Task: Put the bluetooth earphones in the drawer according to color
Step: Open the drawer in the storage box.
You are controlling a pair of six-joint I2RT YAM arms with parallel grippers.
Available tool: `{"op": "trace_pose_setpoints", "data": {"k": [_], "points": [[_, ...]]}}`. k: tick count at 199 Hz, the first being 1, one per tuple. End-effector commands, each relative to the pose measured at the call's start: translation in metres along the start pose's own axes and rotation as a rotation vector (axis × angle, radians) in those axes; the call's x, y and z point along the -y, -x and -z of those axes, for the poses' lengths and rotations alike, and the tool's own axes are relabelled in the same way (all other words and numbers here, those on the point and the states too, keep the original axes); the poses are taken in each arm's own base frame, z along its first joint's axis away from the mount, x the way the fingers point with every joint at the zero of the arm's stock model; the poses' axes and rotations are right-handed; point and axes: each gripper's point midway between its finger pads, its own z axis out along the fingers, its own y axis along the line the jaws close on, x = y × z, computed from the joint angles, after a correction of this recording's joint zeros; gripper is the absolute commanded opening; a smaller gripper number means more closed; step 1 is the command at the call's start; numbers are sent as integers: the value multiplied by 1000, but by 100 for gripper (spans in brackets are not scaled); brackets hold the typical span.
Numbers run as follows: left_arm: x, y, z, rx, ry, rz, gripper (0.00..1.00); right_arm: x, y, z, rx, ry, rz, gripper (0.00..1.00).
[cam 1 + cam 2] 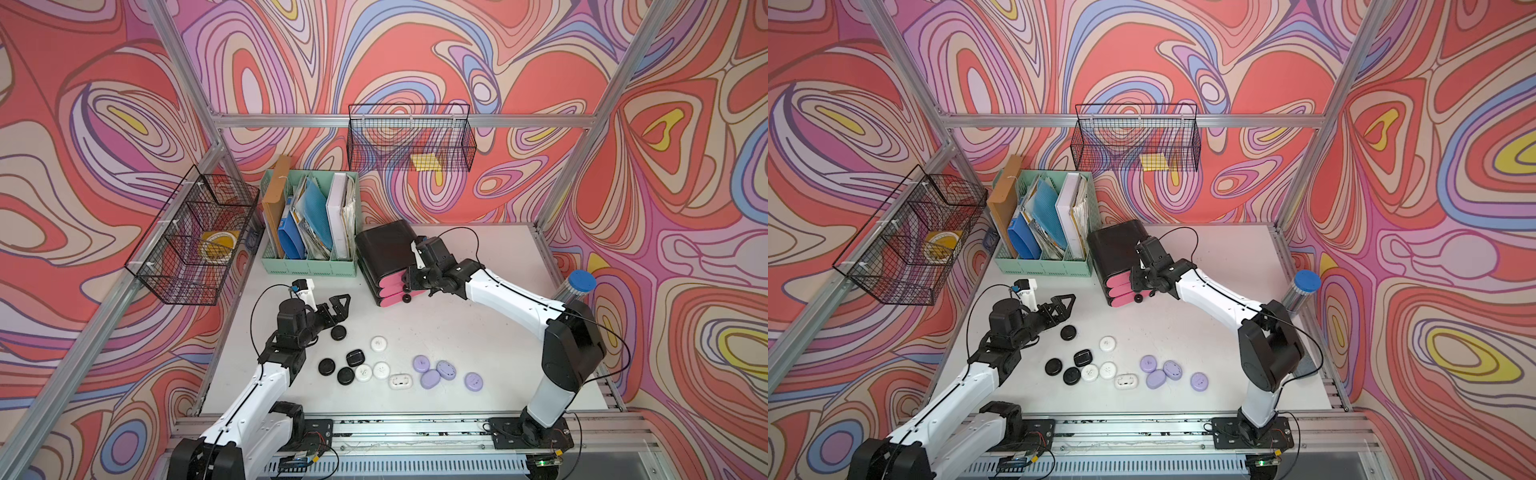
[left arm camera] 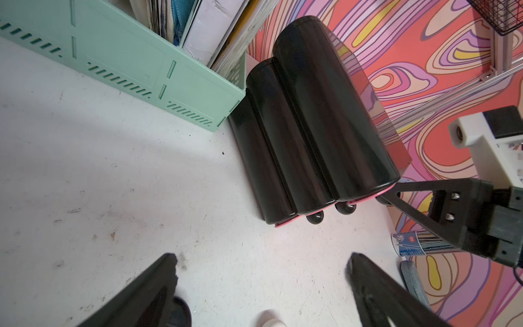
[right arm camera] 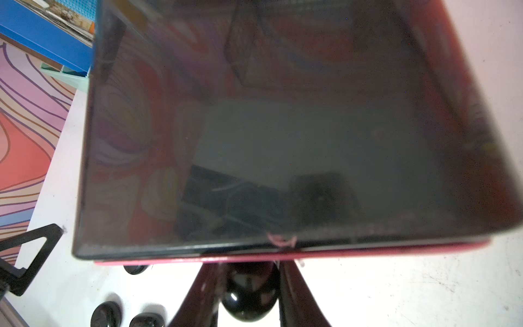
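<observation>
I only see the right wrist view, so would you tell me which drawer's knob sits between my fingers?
Observer: The top of three; the right gripper is at the drawer cabinet's top knob.
Operator: Thank you. Is anything pulled out yet?
Observer: No, all three pink fronts look shut.
Operator: And how is the left gripper?
Observer: The left gripper hangs open and empty above the table, near a black earphone case.
</observation>
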Motion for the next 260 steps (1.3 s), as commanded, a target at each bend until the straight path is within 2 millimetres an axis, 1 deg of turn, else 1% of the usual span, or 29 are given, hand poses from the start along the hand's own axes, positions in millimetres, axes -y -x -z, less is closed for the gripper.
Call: {"op": "trace_pose_setpoints", "data": {"k": [1, 45, 75, 119, 173, 207, 231, 260], "points": [[9, 7, -1, 17, -29, -28, 99, 7, -15, 5, -30, -15, -10, 24], [8, 7, -1, 16, -25, -29, 99, 11, -37, 21, -59, -10, -16, 23], [8, 7, -1, 17, -22, -30, 99, 16, -51, 36, -73, -16, -20, 23], [2, 7, -1, 23, 11, -29, 99, 22, -69, 54, -83, -15, -40, 24], [-3, 9, 2, 38, 43, -30, 99, 25, -80, 67, -78, -11, -57, 24], [-5, 9, 2, 38, 48, -28, 99, 25, -78, 69, -61, -13, -57, 26], [-7, 9, 3, 41, 58, -31, 99, 26, -78, 69, -59, -16, -52, 35], [-7, 10, 4, 47, 63, -34, 99, 28, -73, 82, -28, -26, -46, 48]]}}
